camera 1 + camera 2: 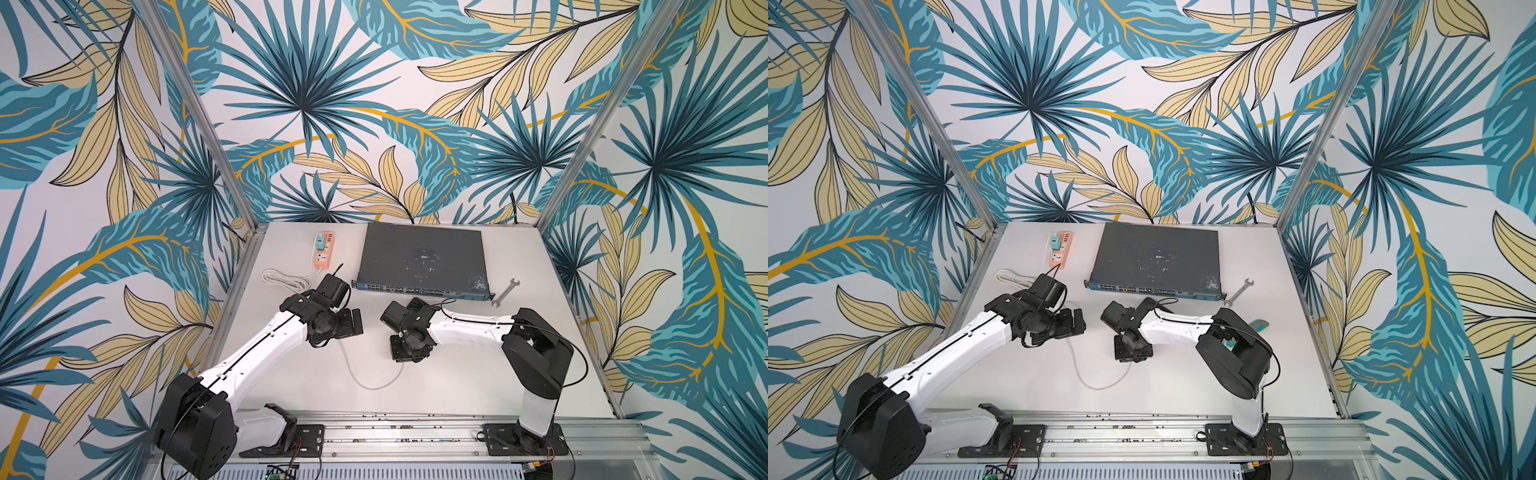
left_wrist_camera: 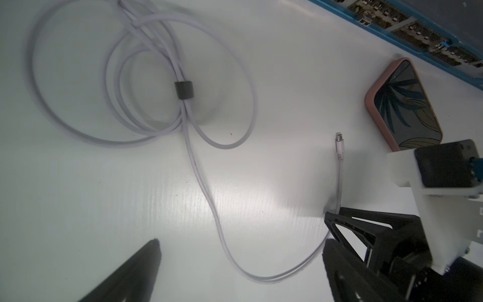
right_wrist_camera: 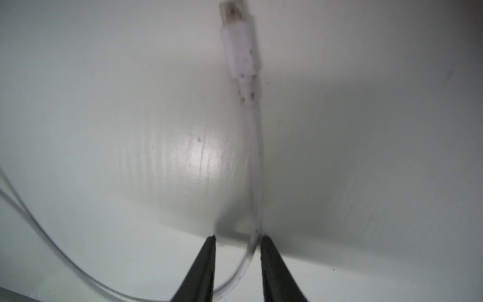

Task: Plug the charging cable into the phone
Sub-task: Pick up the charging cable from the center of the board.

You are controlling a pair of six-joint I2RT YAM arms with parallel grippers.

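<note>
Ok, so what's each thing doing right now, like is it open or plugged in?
charging cable: unplugged, tip lying on the table, apart from the phone.
phone: flat, screen up, cable not in it.
left end effector: open, empty.
right end effector: open, straddling the cable.
power strip: teal plug in it.

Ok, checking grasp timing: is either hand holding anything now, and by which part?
Nothing is gripped yet. The right hand straddles the charging cable a little behind its connector, with a gap showing; the left hand is open and empty.
</note>
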